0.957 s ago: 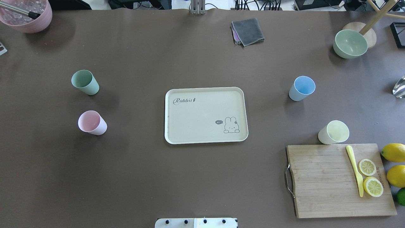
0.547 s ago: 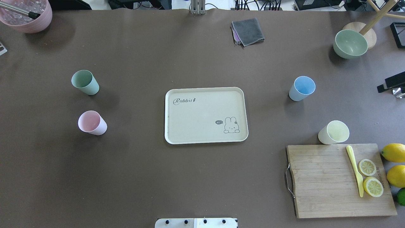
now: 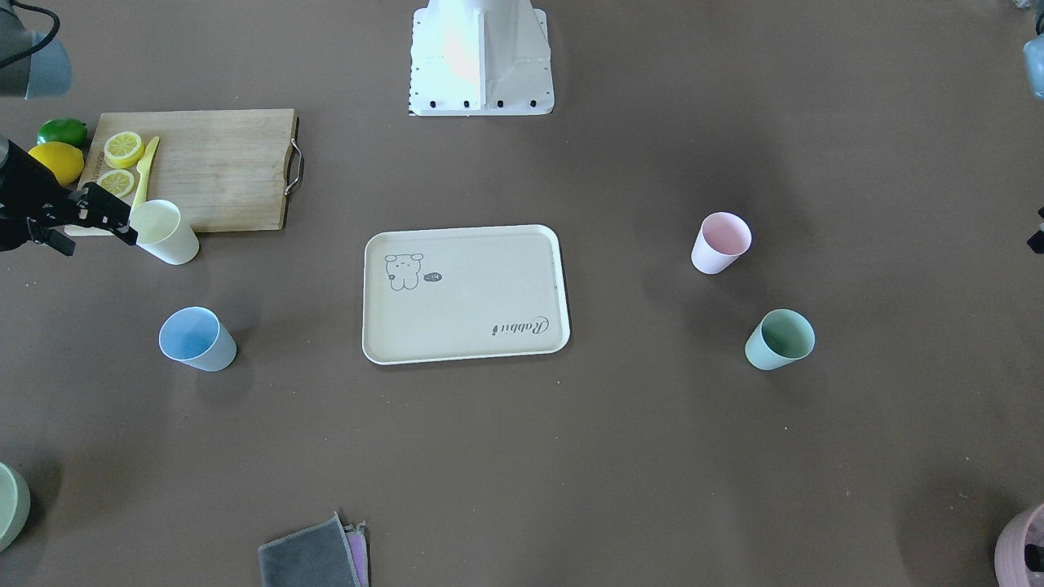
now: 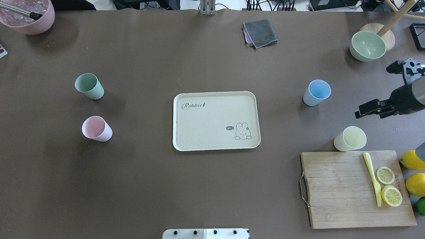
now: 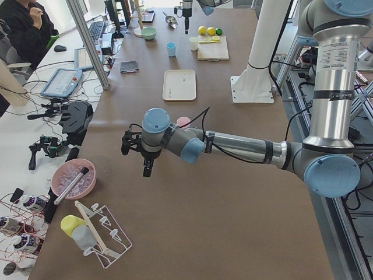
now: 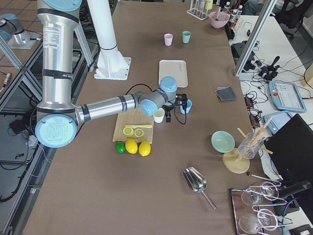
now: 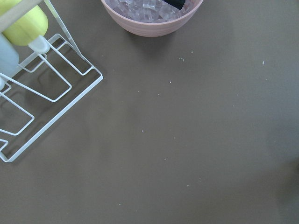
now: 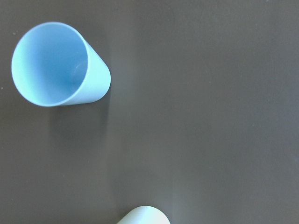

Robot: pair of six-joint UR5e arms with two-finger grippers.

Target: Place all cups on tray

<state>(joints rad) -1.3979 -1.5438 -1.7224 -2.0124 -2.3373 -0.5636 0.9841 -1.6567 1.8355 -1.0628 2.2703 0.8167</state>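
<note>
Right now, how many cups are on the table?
4, all off the tray: mint green cup and pink cup on the robot's left; light blue cup and pale yellow cup on its right. None appears hidden.

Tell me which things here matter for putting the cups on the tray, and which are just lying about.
For the job: tray, mint green cup, pink cup, light blue cup, pale yellow cup.

Just lying about: cutting board, lemon slices, yellow knife, whole lemons, grey cloth, sage-green bowl, pink bowl of ice.
</note>
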